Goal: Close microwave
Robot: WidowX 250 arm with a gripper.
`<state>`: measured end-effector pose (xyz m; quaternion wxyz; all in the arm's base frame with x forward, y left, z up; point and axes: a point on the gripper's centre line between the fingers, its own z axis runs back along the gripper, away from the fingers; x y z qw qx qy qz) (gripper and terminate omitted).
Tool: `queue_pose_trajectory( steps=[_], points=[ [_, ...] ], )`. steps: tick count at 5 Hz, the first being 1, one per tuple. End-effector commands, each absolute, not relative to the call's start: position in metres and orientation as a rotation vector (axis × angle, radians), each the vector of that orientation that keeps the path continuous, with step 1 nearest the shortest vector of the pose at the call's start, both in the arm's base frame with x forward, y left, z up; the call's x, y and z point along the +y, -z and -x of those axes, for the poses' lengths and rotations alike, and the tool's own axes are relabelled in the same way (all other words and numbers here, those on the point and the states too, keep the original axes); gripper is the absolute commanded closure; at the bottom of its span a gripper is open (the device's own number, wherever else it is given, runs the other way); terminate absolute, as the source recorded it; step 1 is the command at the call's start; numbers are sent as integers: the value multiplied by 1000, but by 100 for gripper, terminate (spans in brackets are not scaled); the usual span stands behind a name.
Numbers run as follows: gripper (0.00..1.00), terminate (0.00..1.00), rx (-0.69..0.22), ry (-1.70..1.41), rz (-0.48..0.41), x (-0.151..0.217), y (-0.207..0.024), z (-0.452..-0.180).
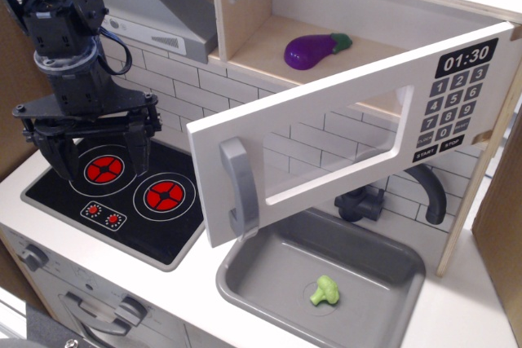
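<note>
The microwave (pixel 269 46) is a pale wooden box at the upper middle. Its wide white door (pixel 342 107) stands swung open toward me, hinged at the right. The door carries a grey bar handle (pixel 238 187) at its left end, a rectangular window (pixel 338 148) and a black keypad (pixel 451 97) reading 01:30. A purple toy eggplant (pixel 312 49) lies inside the microwave. My gripper (pixel 94 156) hangs open and empty over the black stove top (pixel 122 197), well left of the door handle.
A grey slanted range hood (pixel 159 6) sits above the stove. A grey sink (pixel 269 279) below the door holds a green broccoli piece (pixel 325 291). A black faucet (pixel 428 189) stands behind the sink. Oven knobs (pixel 33 257) line the front.
</note>
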<state>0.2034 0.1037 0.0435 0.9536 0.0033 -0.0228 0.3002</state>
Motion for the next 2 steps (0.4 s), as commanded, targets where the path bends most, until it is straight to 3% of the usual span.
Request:
queue_pose_trajectory(
  steps=[1, 2],
  points=[
    [0, 0, -46, -610, -7, 104, -43, -203],
    [0, 0, -21, -545, -9, 90, -69, -223]
  ],
)
